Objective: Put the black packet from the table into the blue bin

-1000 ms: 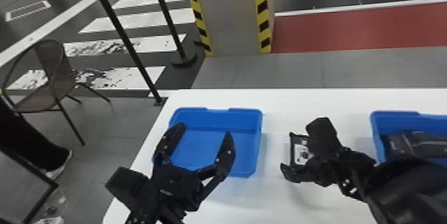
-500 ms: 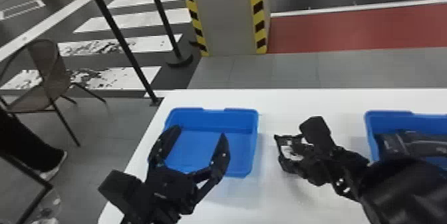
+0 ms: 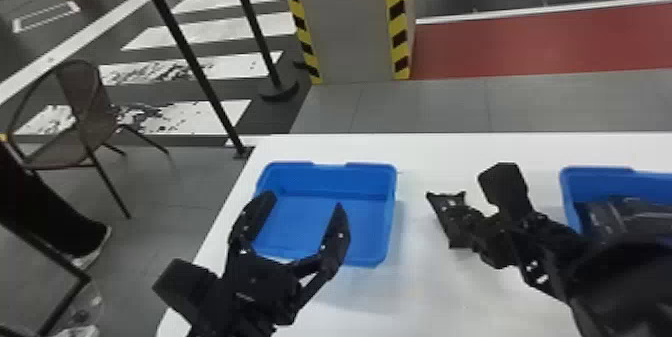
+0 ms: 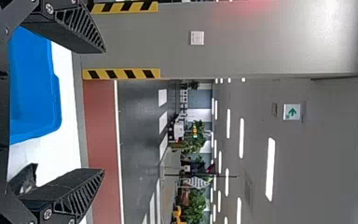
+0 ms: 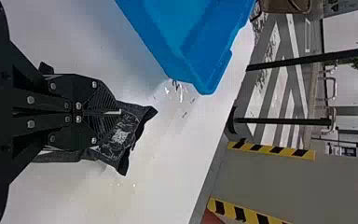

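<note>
Right jaws closed on the end of the packet, above the counter and just beside the empty blue bin. Better to lift over the rim, cross slowly and release low inside, with care for the opened left jaws. Right arm slanting in from the right; left arm near the bin.

High head view, close wrist views
</note>
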You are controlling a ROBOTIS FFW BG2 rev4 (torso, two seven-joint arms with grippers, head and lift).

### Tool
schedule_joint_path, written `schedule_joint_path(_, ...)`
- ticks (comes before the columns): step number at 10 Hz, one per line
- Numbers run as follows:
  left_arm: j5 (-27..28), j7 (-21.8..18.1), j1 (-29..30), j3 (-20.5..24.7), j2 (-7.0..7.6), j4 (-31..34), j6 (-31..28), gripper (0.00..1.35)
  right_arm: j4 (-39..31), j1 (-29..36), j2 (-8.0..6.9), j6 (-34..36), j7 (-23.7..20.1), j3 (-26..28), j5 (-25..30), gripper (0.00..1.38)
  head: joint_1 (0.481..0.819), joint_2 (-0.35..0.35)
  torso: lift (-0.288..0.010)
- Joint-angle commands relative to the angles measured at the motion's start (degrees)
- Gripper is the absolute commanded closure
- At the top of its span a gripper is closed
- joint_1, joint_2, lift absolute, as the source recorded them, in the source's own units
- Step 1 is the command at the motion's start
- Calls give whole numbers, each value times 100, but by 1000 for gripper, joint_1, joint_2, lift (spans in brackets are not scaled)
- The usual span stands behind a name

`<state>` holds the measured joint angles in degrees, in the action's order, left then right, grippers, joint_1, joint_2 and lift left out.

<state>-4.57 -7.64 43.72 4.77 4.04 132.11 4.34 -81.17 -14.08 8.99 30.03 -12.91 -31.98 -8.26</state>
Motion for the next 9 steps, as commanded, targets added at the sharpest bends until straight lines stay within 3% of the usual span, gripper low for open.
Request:
schedule_joint_path(1,0,0,1,3,0,0,16,116,-74,85,-3,6,8,239,163,1165,695,302,-110)
schedule_joint_path(4,0,0,29,49,-35,0,72,116,-679,423,-11,-121,69,696,369,1177,695,271,-110)
schedule_joint_path(9,11,0,141,106,-53,28,129,116,-3562,2223,-38,90,61,2741,997,1176,695,165,-110)
